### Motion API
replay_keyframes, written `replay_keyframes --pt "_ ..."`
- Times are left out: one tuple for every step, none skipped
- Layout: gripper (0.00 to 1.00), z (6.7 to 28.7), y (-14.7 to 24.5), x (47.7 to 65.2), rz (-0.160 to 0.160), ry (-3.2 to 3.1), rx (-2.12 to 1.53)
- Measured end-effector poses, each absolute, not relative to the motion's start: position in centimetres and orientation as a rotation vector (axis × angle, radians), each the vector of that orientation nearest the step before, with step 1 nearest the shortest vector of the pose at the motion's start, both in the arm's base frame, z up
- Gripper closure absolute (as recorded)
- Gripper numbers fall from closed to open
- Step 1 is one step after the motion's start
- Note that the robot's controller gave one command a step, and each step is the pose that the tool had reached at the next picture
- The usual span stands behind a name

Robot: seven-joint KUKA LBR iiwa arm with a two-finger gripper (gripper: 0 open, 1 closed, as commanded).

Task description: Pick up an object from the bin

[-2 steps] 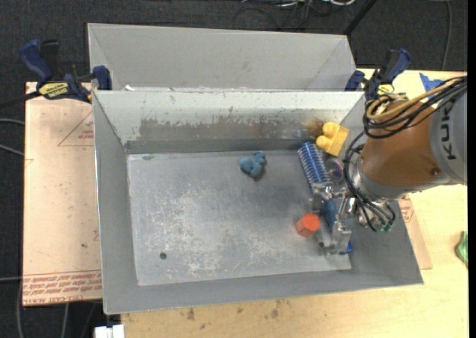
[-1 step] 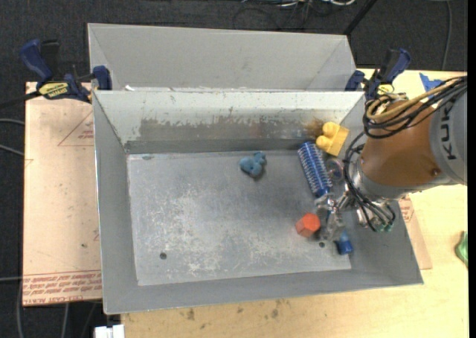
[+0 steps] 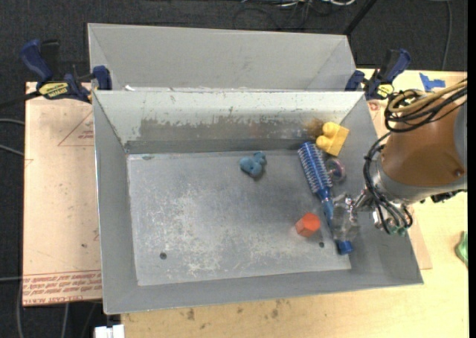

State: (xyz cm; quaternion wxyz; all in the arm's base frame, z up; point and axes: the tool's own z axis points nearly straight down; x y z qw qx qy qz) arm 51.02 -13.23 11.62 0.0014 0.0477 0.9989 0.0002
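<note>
Near the right wall of the grey bin [image 3: 111, 195], the robot's claw [image 3: 343, 214] sits low over the handle of a blue hairbrush [image 3: 315, 168]. Whether the claw is open or closed, or grips the brush, cannot be told. An orange lump [image 3: 307, 225] lies just left of it. A yellow block [image 3: 332, 137] and a blue lump [image 3: 253, 166] lie farther back.

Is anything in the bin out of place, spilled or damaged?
Nothing looks spilled or broken. The blue brush lies slanted by the right wall, its handle by the end effector; a yellow block sits at its far end.
</note>
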Motion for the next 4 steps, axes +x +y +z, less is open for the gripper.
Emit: replay_keyframes --pt "0.0 11.6 -13.2 51.0 0.001 3.136 0.149" --pt "0.0 9.3 -13.4 59.5 0.003 3.139 -0.064" --pt "0.0 7.5 -13.9 64.1 0.044 3.222 -0.094" --pt "1.0 7.5 -13.9 64.1 0.043 3.214 -0.092"
